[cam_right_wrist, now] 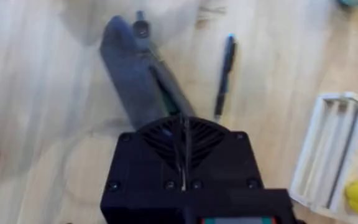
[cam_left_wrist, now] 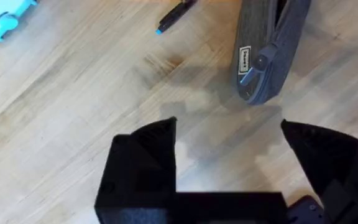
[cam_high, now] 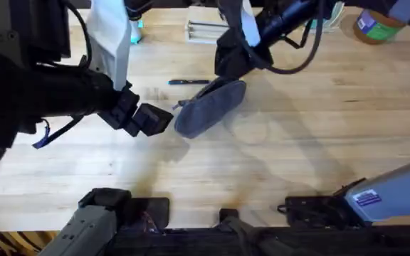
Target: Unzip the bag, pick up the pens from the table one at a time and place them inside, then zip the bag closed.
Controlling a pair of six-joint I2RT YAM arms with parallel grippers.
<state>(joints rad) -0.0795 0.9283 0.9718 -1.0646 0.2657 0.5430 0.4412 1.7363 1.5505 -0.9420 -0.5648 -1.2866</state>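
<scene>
The bag lies slanted a little above the middle of the overhead frame, on the table. One pen lies just above the bag's left end, near it but apart from it. I count one bag and one pen.

The left gripper is at the left of the bag's lower end, close to it but not touching. In the left wrist view its fingers stand wide apart and hold nothing, with bare wood between them; the bag's end with the zip pull is beyond them.

The right gripper shows at the bag's upper right end in the overhead frame. In the right wrist view its fingers are pressed together, and I cannot tell if they pinch the cloth or the zip, or are clear above the bag.

The whole lower half and the right side of the table are free wood. At the top edge stand a white tray, a green jar and a small blue thing, well apart from the bag.
</scene>
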